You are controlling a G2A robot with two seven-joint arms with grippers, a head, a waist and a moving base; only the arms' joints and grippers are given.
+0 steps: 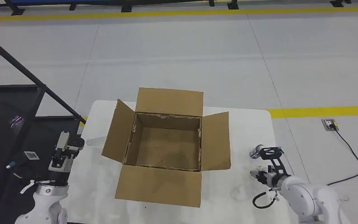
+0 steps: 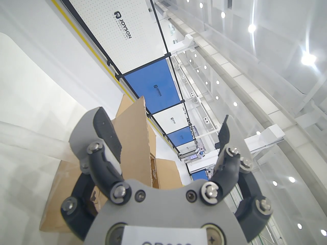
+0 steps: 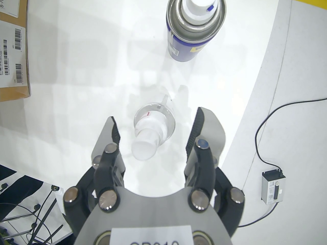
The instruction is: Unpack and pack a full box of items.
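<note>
This is a large industrial hall, of the factory-floor kind. Around the table spreads a pale painted floor, with one yellow line just beside the table and another far beyond it. Beyond the table runs a row of panels, white perforated and blue, in black frames. High above the table, the ceiling carries rows of round lights. A socket box with a cable sits on the floor near the table.

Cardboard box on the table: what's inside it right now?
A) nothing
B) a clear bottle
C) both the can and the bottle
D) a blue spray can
A: the top view shows the bare floor of the box, while the spray can and the clear bottle stand outside it on the table.
</note>
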